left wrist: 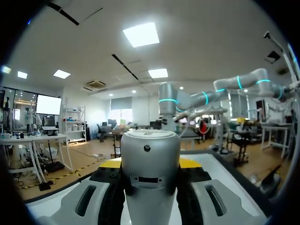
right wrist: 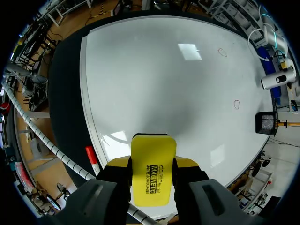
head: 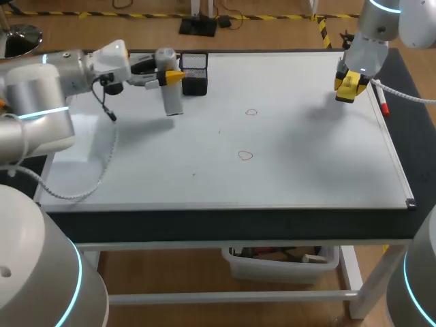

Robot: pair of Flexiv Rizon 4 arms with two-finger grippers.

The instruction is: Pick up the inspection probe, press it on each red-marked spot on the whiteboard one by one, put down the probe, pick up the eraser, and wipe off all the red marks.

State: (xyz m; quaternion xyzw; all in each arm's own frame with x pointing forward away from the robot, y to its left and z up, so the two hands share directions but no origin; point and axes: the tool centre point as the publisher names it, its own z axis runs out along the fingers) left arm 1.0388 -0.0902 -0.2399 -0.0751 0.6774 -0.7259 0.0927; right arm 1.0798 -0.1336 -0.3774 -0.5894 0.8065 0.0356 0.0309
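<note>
My left gripper [head: 174, 76] is shut on the grey-white cylindrical probe [head: 170, 97], held above the far left of the whiteboard [head: 306, 170]. In the left wrist view the probe [left wrist: 150, 164] fills the space between the yellow-tipped fingers [left wrist: 190, 162]. My right gripper [head: 347, 88] is shut on the yellow eraser [head: 345, 83] over the board's far right. In the right wrist view the eraser [right wrist: 152, 171] sits clamped between both fingers, above the board's edge. Two small red rings are drawn mid-board, one farther [head: 251, 112] and one nearer [head: 245, 155]; the right wrist view shows them too [right wrist: 222, 52] [right wrist: 237, 104].
A black mesh holder [head: 194, 73] stands at the back of the board, just right of the probe. A red marker [head: 383, 106] lies along the board's right rim, near the right gripper. The board's frame [head: 402, 184] runs along the table's right side.
</note>
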